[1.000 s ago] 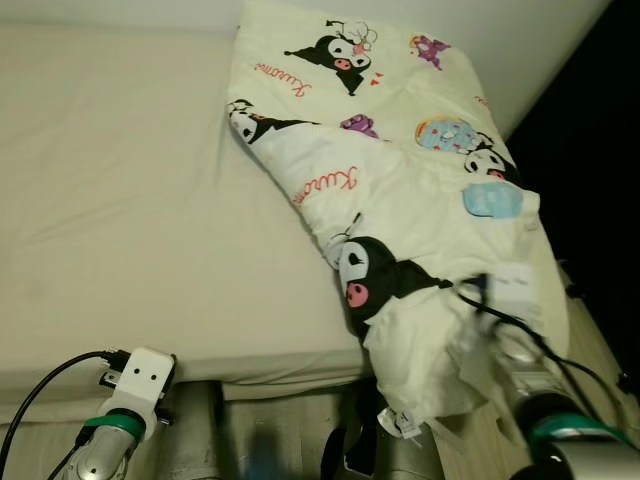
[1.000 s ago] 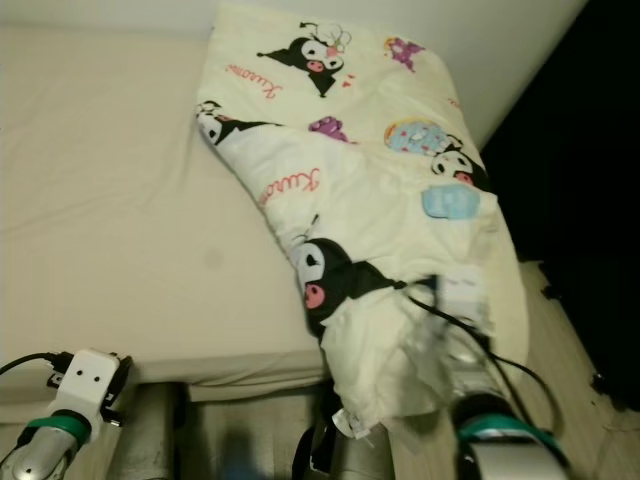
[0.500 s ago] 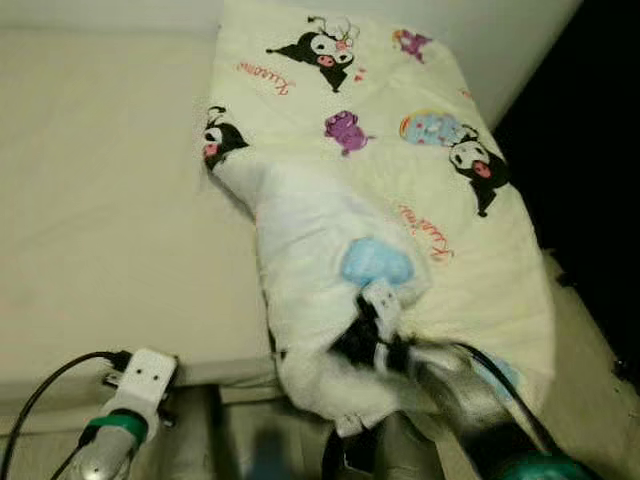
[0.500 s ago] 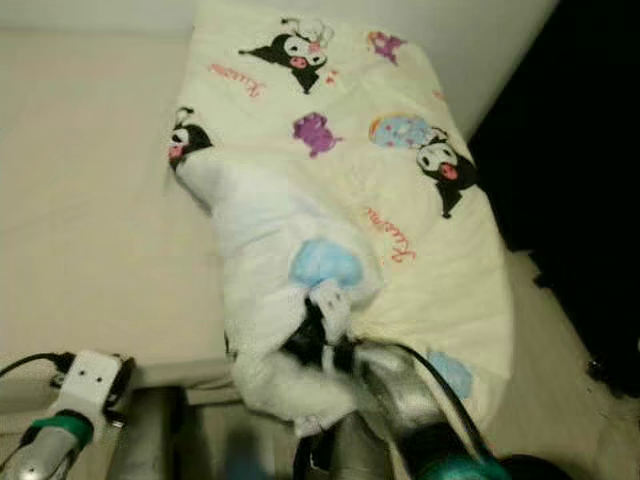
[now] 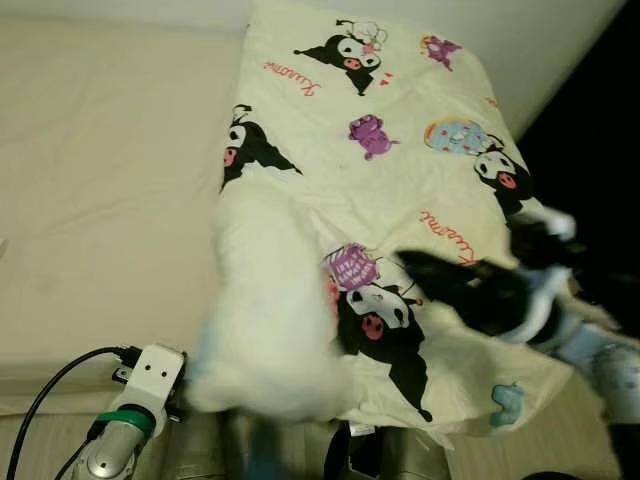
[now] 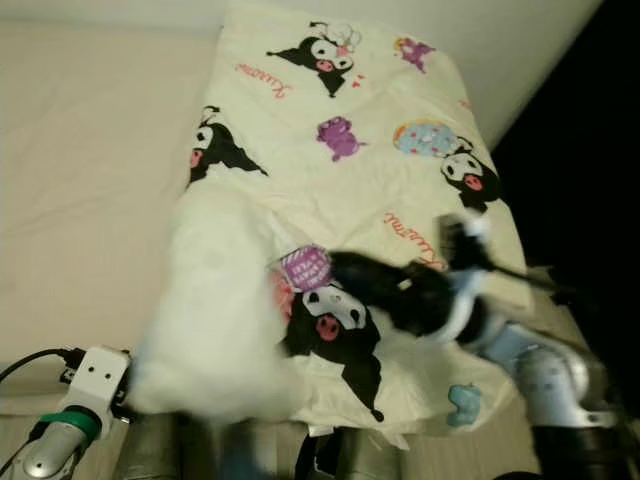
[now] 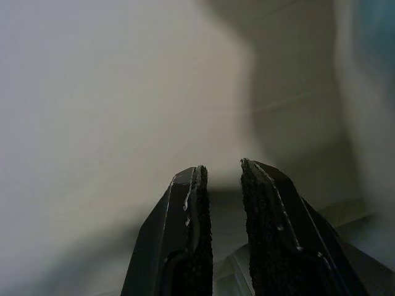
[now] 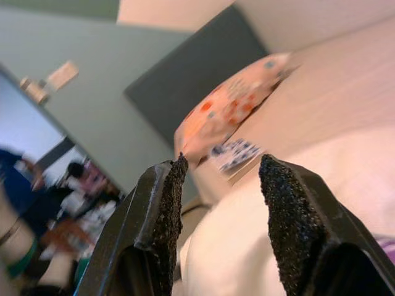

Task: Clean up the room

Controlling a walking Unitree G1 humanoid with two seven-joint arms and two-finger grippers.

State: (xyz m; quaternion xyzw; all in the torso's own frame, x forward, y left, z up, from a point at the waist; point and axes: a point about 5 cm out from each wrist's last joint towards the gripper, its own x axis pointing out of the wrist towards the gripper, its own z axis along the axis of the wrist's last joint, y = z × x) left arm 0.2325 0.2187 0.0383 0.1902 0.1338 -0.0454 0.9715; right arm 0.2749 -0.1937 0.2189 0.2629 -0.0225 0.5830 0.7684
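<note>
Now right gripper [image 8: 219, 203] gapes above quilt [image 5: 400, 160]

red cursive "Kuromi" print repeats on the cream blanket [image 5: 400, 150]; purple tag text too blurred to read

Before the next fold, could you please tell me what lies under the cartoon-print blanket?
The cartoon-print blanket lies spread on the beige mattress, which shows bare beside it. Whatever is directly beneath the blanket is covered and cannot be seen.
</note>
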